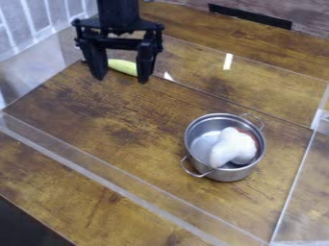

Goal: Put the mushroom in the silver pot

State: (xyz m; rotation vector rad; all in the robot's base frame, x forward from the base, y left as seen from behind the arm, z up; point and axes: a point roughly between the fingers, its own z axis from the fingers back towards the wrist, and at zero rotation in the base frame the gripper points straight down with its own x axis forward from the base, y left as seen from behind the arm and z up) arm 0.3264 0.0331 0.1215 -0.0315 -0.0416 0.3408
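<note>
Although the task names a mushroom, the pale rounded lump already lying inside the pot (225, 147) looks like it, so the job reads as done or nearly so. That mushroom (229, 146) fills much of the bowl, resting below the rim, with a darker reddish patch showing at its 3 o'clock side. The pot stands upright on the wooden table (115, 125) toward 4 o'clock of the scene, one small handle at its 1 o'clock edge and another at 7 o'clock.

Well apart from it, toward 11 o'clock, the gripper (119, 73) hangs over the table with its dark fingers (94, 65) spread wide and nothing between them. A yellow-green object (123, 66) lies on the wood just behind the gap, its long axis running roughly 10 to 4 o'clock; what it is cannot be told.

From the fingers, the mushroom lies toward 4 o'clock, across most of the table. Any coming move turns on that diagonal: I judge no further grasp is called for, only a retreat, unless the lump in the pot is something else.
</note>
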